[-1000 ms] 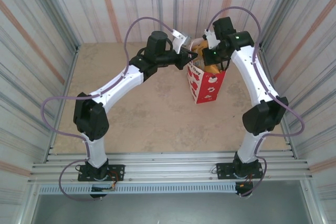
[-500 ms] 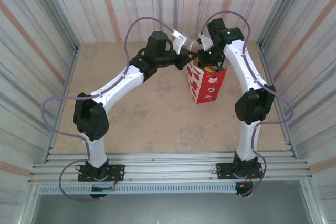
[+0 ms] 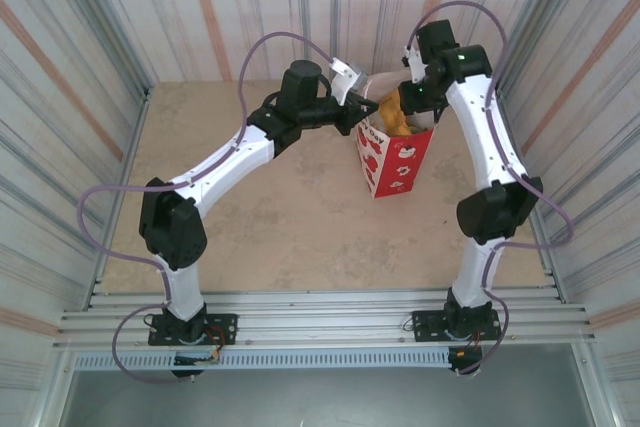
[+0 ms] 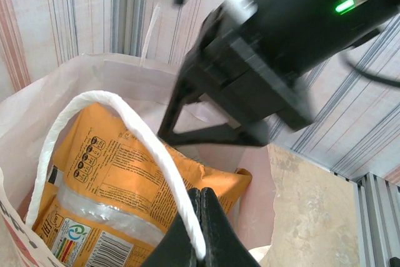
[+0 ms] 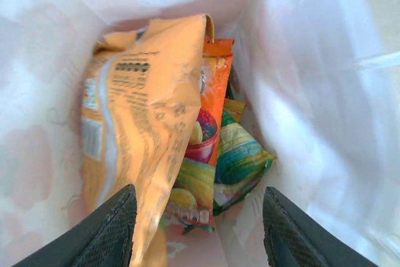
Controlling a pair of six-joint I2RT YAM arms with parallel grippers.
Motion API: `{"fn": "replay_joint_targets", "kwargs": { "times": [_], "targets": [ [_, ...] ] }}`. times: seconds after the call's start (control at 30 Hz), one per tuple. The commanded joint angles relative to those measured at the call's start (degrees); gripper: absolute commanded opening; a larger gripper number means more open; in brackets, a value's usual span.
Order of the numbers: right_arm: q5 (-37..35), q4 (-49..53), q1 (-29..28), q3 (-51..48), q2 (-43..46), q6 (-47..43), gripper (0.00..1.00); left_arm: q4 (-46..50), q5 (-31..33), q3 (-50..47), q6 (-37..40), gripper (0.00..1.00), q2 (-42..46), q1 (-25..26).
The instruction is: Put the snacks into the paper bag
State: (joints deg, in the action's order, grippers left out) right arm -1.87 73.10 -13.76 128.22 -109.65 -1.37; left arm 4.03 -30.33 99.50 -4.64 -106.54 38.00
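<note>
Paper bag (image 3: 395, 165): stood upright on the table (image 3: 280, 217), toward the far right, between the two wrists. The outer wall was red with white printed shapes; the inner wall was white.

Left gripper (image 4: 201, 226): jaws closed together on the white loop handle (image 4: 103, 99) of the near rim. The cord ran down between the two black fingers and arched up over the mouth of the bag.

Right gripper (image 5: 200, 236): positioned directly above the mouth of the bag, pointing down into it. Its fingers (image 5: 103, 232) stood well apart with nothing clamped between them.

Contents, as seen from the right wrist camera:
- Large orange pouch (image 5: 147, 117): stood on edge against the left inner wall, printed back facing the camera, its lower part passing just beside the left-hand finger. In the top view its upper edge showed above the rim.
- Orange packet (image 5: 211, 123) with a fruit picture: lay just beside the pouch, touching it.
- Green packet (image 5: 242, 161): lay lower in the bag, to the right of the orange packet
</note>
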Motion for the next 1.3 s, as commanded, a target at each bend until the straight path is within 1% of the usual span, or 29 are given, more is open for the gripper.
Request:
{"fn": "replay_joint_targets", "kwargs": {
  "times": [0.0, 0.07, 0.23, 0.27, 0.33, 0.43, 0.53, 0.67, 0.8, 0.9, 1.0, 1.17, 1.27],
  "targets": [
    [3.36, -0.09, -1.73, 0.43, 3.86, -2.44, 0.52, -1.11, -0.42, -0.25, 1.12, 0.00, 3.88, 0.26],
    [6.34, -1.62, -2.53, -1.02, 3.76, -2.47, 0.47, -1.30, -0.68, -0.28, 0.91, 0.00, 3.73, 0.37],
    [9.58, -3.22, -3.29, -1.71, -0.28, -2.58, 0.34, -1.27, -1.05, -0.33, 0.80, 0.00, 3.93, 0.51],
    [9.10, -3.39, -3.25, -1.72, -1.38, -2.53, 0.32, -1.23, -1.04, -0.40, 0.91, 0.00, 4.04, 0.50],
    [4.88, -3.40, -3.29, -1.73, -3.49, -2.52, 0.29, -1.00, -0.88, -0.62, 1.05, 0.00, 4.35, 0.51],
    [-1.75, -3.04, -2.62, -1.59, -6.50, -2.38, 0.26, -0.90, -0.42, -1.12, 1.69, 0.00, 4.85, 0.54],
    [-3.79, -3.11, -1.33, -1.81, -8.26, -1.87, 0.25, -0.61, 0.02, -1.37, 2.25, 0.00, 5.34, 0.50],
    [-2.01, -6.93, 0.02, -5.67, -9.16, -1.62, 0.25, -0.64, 0.18, -1.55, 2.39, 0.00, 5.24, 0.50],
    [0.06, -8.32, 0.00, -8.20, -10.51, -1.30, 0.24, -0.46, 0.15, -1.67, 2.52, 0.00, 5.31, 0.50],
    [1.57, -8.17, -0.27, -8.13, -10.53, -0.85, 0.27, 0.15, 0.56, -1.68, 2.96, 0.00, 5.64, 0.50],
    [2.85, -8.41, -0.74, -7.14, -7.89, -0.76, 0.31, 1.99, 1.86, -1.27, 4.04, 0.00, 6.46, 0.50],
    [10.01, -10.51, -0.84, -5.54, 0.71, -1.13, 0.49, 8.07, 6.41, -0.28, 7.15, 0.00, 8.75, 0.46],
    [14.03, -11.98, -0.79, -6.11, 6.27, -0.91, 0.54, 11.73, 7.59, -0.27, 8.49, 0.00, 10.42, -0.31]
  ]
}}
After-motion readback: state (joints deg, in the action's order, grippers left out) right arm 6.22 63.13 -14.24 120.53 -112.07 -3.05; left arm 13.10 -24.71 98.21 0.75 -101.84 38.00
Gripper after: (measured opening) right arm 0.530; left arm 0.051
